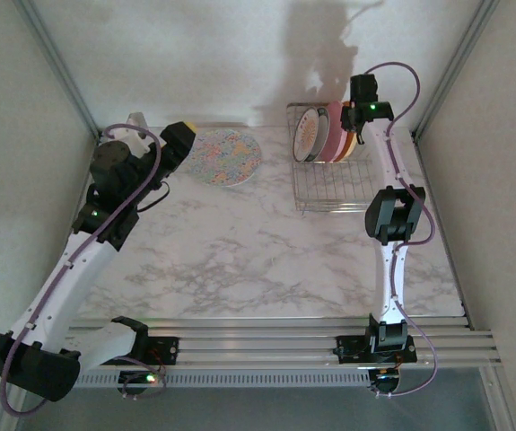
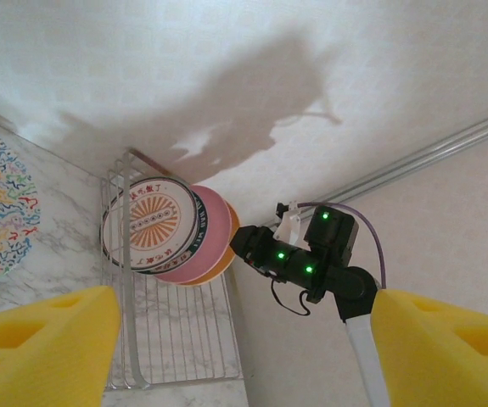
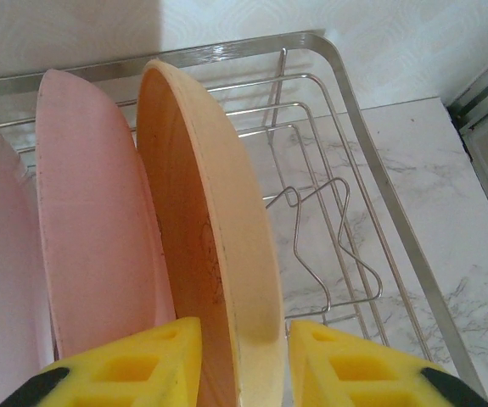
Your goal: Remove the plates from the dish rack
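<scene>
The silver wire dish rack [image 1: 334, 189] stands at the back right of the table. Four plates stand on edge in it: a white one with an orange centre design [image 2: 150, 222], a dark-rimmed one, a plain pink one [image 3: 91, 212] and an orange one [image 3: 218, 220] at the right end. My right gripper [image 3: 245, 365] is closing above the rack, its yellow fingers straddling the orange plate's rim, with a thin gap on the right side. A speckled plate [image 1: 226, 157] lies flat on the table at the back left. My left gripper [image 1: 179, 144] hovers open beside it, holding nothing.
The back wall is close behind the rack, and a metal frame post [image 1: 446, 72] rises at the right corner. The rack's right half [image 3: 345, 246] holds bare wire dividers. Marble tabletop [image 1: 258, 260] stretches between the arms.
</scene>
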You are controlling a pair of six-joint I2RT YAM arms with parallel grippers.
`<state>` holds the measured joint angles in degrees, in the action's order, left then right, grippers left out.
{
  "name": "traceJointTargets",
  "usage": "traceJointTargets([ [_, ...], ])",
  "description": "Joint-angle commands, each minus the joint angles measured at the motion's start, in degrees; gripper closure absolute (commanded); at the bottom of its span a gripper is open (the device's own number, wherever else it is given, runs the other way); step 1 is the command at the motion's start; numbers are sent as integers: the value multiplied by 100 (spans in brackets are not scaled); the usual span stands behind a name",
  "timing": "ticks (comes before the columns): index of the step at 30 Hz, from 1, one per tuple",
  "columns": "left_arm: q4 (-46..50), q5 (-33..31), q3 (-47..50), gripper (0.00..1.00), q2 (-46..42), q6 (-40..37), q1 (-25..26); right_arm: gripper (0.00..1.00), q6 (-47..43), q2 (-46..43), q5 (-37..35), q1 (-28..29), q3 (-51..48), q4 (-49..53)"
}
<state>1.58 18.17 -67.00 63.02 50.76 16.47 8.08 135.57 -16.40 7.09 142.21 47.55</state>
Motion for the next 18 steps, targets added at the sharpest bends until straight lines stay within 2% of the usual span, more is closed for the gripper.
traceJointTargets([
  [1, 18, -60, 66, 23, -149, -28, 61, 69, -62, 182, 48, -52, 58, -63],
  [18, -140, -9, 91, 23, -27, 39, 76, 69, 89, -303, 584, -188, -377, -457],
])
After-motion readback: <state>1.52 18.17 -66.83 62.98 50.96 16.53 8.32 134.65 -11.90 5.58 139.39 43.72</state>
